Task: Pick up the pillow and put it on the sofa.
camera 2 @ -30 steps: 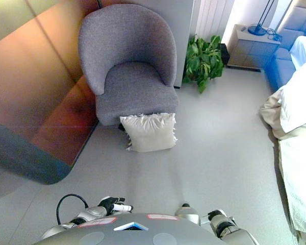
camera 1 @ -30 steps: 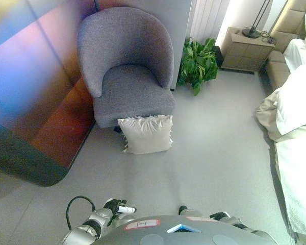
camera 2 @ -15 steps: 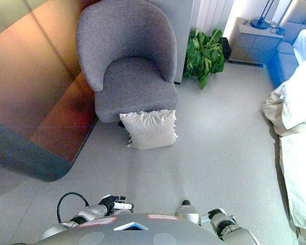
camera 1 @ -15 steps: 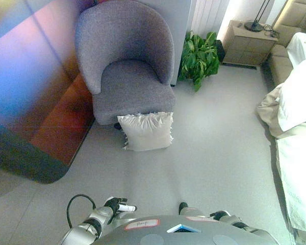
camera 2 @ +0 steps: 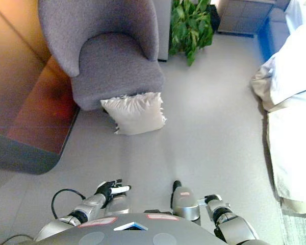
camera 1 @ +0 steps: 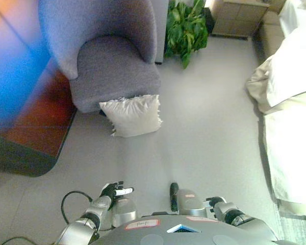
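Observation:
A cream pillow (camera 1: pixel 131 115) with frilled edges stands on the grey floor, leaning against the front of a grey armchair (camera 1: pixel 107 56) whose seat is bare. My left hand (camera 1: pixel 115 191) hangs low at the bottom left, well short of the pillow, fingers relaxed and holding nothing. At the bottom right my right hand (camera 2: pixel 212 199) shows only in part, beside my body, also far from the pillow.
A green potted plant (camera 1: pixel 183 23) stands right of the armchair, with a wooden nightstand (camera 1: pixel 239 15) behind it. A bed with white sheets (camera 1: pixel 290 102) runs along the right edge. A brown panel with a dark rounded base (camera 1: pixel 20 153) fills the left side.
The whole picture has shifted: the camera has moved closer to the armchair and pillow. The pillow lies where it was, and both hands stay low by my body.

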Controlling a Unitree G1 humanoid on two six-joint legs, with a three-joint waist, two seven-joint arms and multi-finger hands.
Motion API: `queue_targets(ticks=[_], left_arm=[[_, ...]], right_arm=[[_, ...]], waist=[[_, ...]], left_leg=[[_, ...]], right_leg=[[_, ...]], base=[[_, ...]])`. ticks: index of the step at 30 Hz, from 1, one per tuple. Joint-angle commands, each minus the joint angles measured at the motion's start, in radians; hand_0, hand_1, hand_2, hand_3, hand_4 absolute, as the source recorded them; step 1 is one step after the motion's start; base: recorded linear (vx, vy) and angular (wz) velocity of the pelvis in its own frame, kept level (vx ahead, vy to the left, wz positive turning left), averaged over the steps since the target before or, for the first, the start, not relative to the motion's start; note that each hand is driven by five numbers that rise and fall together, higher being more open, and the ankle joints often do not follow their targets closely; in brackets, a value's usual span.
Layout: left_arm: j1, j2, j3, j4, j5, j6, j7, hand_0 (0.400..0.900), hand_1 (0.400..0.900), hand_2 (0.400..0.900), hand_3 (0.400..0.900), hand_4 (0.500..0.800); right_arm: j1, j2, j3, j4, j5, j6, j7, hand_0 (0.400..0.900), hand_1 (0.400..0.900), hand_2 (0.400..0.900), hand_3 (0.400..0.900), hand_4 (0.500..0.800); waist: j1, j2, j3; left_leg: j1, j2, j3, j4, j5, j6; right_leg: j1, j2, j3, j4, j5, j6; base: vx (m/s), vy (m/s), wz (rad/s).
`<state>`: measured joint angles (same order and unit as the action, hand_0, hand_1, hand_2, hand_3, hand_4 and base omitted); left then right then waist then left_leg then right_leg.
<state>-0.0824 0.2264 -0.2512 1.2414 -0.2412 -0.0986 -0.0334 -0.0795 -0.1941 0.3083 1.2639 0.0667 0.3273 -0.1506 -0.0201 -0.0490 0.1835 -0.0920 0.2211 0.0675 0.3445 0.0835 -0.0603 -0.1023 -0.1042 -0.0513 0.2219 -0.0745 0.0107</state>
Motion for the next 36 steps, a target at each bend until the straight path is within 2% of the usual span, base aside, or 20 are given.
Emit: queue_targets(ticks=[1, 5, 7, 11, 12, 13, 14, 15, 16, 18, 19, 21, 23, 25, 27, 29, 31, 33, 35, 36], left_arm=[[-0.009, -0.028, 0.022, -0.034, -0.091, -0.079, -0.076, 0.900, 0.900, 0.900, 0.900, 0.800], [0.023, -0.048, 0.023, -0.041, -0.141, -0.131, -0.073, 0.900, 0.900, 0.900, 0.900, 0.800], [0.042, -0.052, 0.036, -0.051, -0.181, -0.127, -0.071, 0.900, 0.900, 0.900, 0.900, 0.800], [0.070, -0.062, 0.047, -0.062, -0.168, -0.128, -0.065, 0.900, 0.900, 0.900, 0.900, 0.800], [0.069, -0.063, 0.045, -0.061, -0.148, -0.133, -0.050, 0.900, 0.900, 0.900, 0.900, 0.800], [0.065, -0.065, 0.034, -0.069, -0.124, -0.125, -0.030, 0.900, 0.900, 0.900, 0.900, 0.800], [0.060, -0.060, 0.026, -0.067, -0.135, -0.125, -0.053, 0.900, 0.900, 0.900, 0.900, 0.800], [0.065, -0.055, 0.027, -0.064, -0.145, -0.112, -0.021, 0.900, 0.900, 0.900, 0.900, 0.800], [0.068, -0.044, 0.033, -0.067, -0.112, -0.103, -0.037, 0.900, 0.900, 0.900, 0.900, 0.800], [0.048, -0.015, 0.008, -0.060, -0.053, -0.073, -0.127, 0.900, 0.900, 0.900, 0.900, 0.800], [0.029, -0.002, -0.019, -0.063, -0.034, -0.055, -0.146, 0.900, 0.900, 0.900, 0.900, 0.800], [-0.010, 0.016, -0.054, -0.055, -0.040, -0.037, -0.166, 0.900, 0.900, 0.900, 0.900, 0.800], [-0.034, 0.035, -0.061, -0.058, -0.045, -0.017, -0.179, 0.900, 0.900, 0.900, 0.900, 0.800], [-0.081, 0.054, -0.077, -0.057, -0.052, -0.042, -0.147, 0.900, 0.900, 0.900, 0.900, 0.800], [-0.125, 0.061, -0.082, -0.059, -0.071, -0.071, -0.123, 0.900, 0.900, 0.900, 0.900, 0.800], [-0.148, 0.065, -0.082, -0.061, -0.078, -0.091, -0.114, 0.900, 0.900, 0.900, 0.900, 0.800], [-0.148, 0.067, -0.082, -0.077, -0.065, -0.106, -0.089, 0.900, 0.900, 0.900, 0.900, 0.800], [-0.128, 0.062, -0.077, -0.075, -0.023, -0.152, -0.071, 0.900, 0.900, 0.900, 0.900, 0.800], [-0.111, 0.063, -0.076, -0.094, -0.031, -0.132, -0.035, 0.900, 0.900, 0.900, 0.900, 0.800], [-0.105, 0.071, -0.084, -0.097, -0.057, -0.118, -0.042, 0.900, 0.900, 0.900, 0.900, 0.800]], right_arm=[[0.011, -0.034, -0.011, 0.041, -0.020, 0.038, -0.024, 0.900, 0.900, 0.900, 0.900, 0.800], [0.027, -0.043, -0.002, 0.047, -0.066, 0.022, -0.019, 0.900, 0.900, 0.900, 0.900, 0.800], [0.040, -0.043, 0.002, 0.043, -0.092, 0.015, -0.016, 0.900, 0.900, 0.900, 0.900, 0.800], [0.056, -0.033, -0.009, 0.035, -0.068, 0.009, -0.046, 0.900, 0.900, 0.900, 0.900, 0.800], [0.055, -0.028, -0.018, 0.035, -0.055, 0.005, -0.050, 0.900, 0.900, 0.900, 0.900, 0.800], [0.052, -0.020, -0.026, 0.039, -0.048, 0.001, -0.055, 0.900, 0.900, 0.900, 0.900, 0.800], [0.046, -0.010, -0.036, 0.036, -0.030, 0.011, -0.070, 0.900, 0.900, 0.900, 0.900, 0.800], [0.040, -0.013, -0.049, 0.029, -0.005, 0.025, -0.093, 0.900, 0.900, 0.900, 0.900, 0.800], [0.049, -0.005, -0.074, 0.024, 0.001, 0.028, -0.120, 0.900, 0.900, 0.900, 0.900, 0.800], [0.066, 0.002, -0.077, 0.023, -0.007, 0.025, -0.124, 0.900, 0.900, 0.900, 0.900, 0.800], [0.068, 0.005, -0.078, 0.022, 0.006, 0.012, -0.127, 0.900, 0.900, 0.900, 0.900, 0.800], [0.054, 0.006, -0.094, 0.018, 0.028, -0.013, -0.122, 0.900, 0.900, 0.900, 0.900, 0.800], [0.031, -0.007, -0.096, 0.003, 0.011, -0.038, -0.095, 0.900, 0.900, 0.900, 0.900, 0.800], [-0.025, -0.029, -0.064, -0.017, -0.024, -0.083, -0.067, 0.900, 0.900, 0.900, 0.900, 0.800], [-0.077, -0.041, -0.031, -0.039, -0.019, -0.141, -0.036, 0.900, 0.900, 0.900, 0.900, 0.800], [-0.100, -0.044, -0.012, -0.057, -0.064, -0.169, -0.049, 0.900, 0.900, 0.900, 0.900, 0.800], [-0.119, -0.048, 0.013, -0.086, -0.129, -0.169, -0.073, 0.900, 0.900, 0.900, 0.900, 0.800], [-0.124, -0.056, 0.023, -0.086, -0.229, -0.198, -0.084, 0.900, 0.900, 0.900, 0.900, 0.800], [-0.132, -0.071, 0.046, -0.100, -0.337, -0.199, -0.101, 0.900, 0.900, 0.900, 0.900, 0.800], [-0.136, -0.081, 0.073, -0.079, -0.339, -0.224, -0.148, 0.900, 0.900, 0.900, 0.900, 0.800]], waist=[[0.015, 0.071, 0.045], [0.088, 0.116, 0.037], [0.111, 0.121, 0.031], [0.144, 0.135, 0.004], [0.146, 0.139, -0.009], [0.150, 0.133, -0.020], [0.164, 0.128, -0.034], [0.170, 0.120, -0.037], [0.172, 0.105, -0.042], [0.145, 0.082, -0.057], [0.129, 0.067, -0.057], [0.111, 0.071, -0.047], [0.094, 0.068, -0.032], [0.066, 0.074, 0.025], [0.030, 0.049, 0.079], [0.002, 0.034, 0.098], [-0.005, 0.023, 0.106], [-0.002, 0.004, 0.104], [0.004, 0.000, 0.109], [0.011, 0.000, 0.115]], left_leg=[[-0.101, -0.008, 0.038, -0.077, 0.100, -0.021], [-0.181, -0.021, -0.008, -0.372, 0.228, -0.067], [-0.224, -0.007, -0.009, -0.412, 0.256, -0.079], [-0.303, 0.051, 0.094, -0.406, 0.309, -0.103], [-0.294, 0.059, 0.157, -0.377, 0.294, -0.097], [-0.311, 0.081, 0.227, -0.393, 0.230, -0.080], [-0.290, 0.066, 0.218, -0.366, 0.212, -0.066], [-0.280, 0.044, 0.200, -0.316, 0.184, -0.049], [-0.314, 0.021, 0.142, -0.182, 0.191, -0.045], [-0.305, 0.005, 0.171, -0.169, 0.160, -0.006], [-0.278, -0.027, 0.167, -0.193, 0.127, 0.015], [-0.207, -0.059, 0.163, -0.247, 0.099, 0.031], [-0.155, -0.059, 0.179, -0.279, 0.094, 0.021], [-0.106, -0.044, 0.163, -0.308, 0.080, -0.002], [-0.093, -0.061, 0.114, -0.311, 0.038, -0.006], [-0.078, -0.069, 0.068, -0.302, -0.020, -0.008], [-0.062, -0.056, 0.024, -0.265, -0.080, -0.002], [-0.068, -0.036, -0.022, -0.181, -0.132, -0.008], [-0.087, -0.018, -0.063, -0.123, -0.143, -0.005], [-0.088, -0.003, -0.077, -0.127, -0.135, -0.009]], right_leg=[[0.181, 0.085, -0.013, -0.033, -0.070, -0.003], [0.330, 0.072, 0.035, -0.070, -0.150, 0.020], [0.391, 0.049, 0.050, -0.062, -0.215, 0.027], [0.499, -0.020, 0.018, -0.029, -0.315, 0.069], [0.526, -0.045, 0.002, -0.004, -0.322, 0.092], [0.547, -0.068, -0.014, 0.024, -0.306, 0.111], [0.546, -0.100, -0.023, 0.071, -0.264, 0.136], [0.539, -0.122, -0.033, 0.111, -0.240, 0.146], [0.549, -0.149, -0.023, 0.156, -0.162, 0.157], [0.511, -0.112, 0.044, 0.193, -0.044, 0.145], [0.453, -0.116, 0.033, 0.222, 0.019, 0.149], [0.330, -0.127, -0.018, 0.216, 0.055, 0.149], [0.231, -0.144, -0.074, 0.139, 0.047, 0.146], [0.041, -0.147, -0.098, 0.028, 0.069, 0.133], [-0.104, -0.170, -0.029, -0.106, 0.220, 0.152], [-0.160, -0.196, 0.020, -0.215, 0.297, 0.165], [-0.194, -0.210, 0.037, -0.209, 0.305, 0.168], [-0.174, -0.207, 0.041, -0.211, 0.258, 0.176], [-0.198, -0.195, 0.066, -0.087, 0.240, 0.174], [-0.203, -0.209, 0.059, -0.061, 0.229, 0.185]], base=[[0.48, 0.198, -0.49], [0.75, 0.312, -0.90], [0.81, 0.375, -0.72], [0.77, 0.460, -0.26], [0.77, 0.543, 0.10], [0.89, 0.629, 0.05], [0.80, 0.536, -0.04], [0.72, 0.443, -0.09], [0.63, 0.346, 0.13], [0.56, 0.275, 0.59], [0.41, 0.196, 0.65], [0.37, 0.122, 0.41], [0.26, -0.018, 0.16], [0.00, -0.218, 0.27], [0.04, -0.360, 0.84], [0.36, -0.399, 1.13], [0.43, -0.410, 0.97], [0.49, -0.445, 0.85], [0.34, -0.330, 0.61], [0.28, -0.251, 0.52]])
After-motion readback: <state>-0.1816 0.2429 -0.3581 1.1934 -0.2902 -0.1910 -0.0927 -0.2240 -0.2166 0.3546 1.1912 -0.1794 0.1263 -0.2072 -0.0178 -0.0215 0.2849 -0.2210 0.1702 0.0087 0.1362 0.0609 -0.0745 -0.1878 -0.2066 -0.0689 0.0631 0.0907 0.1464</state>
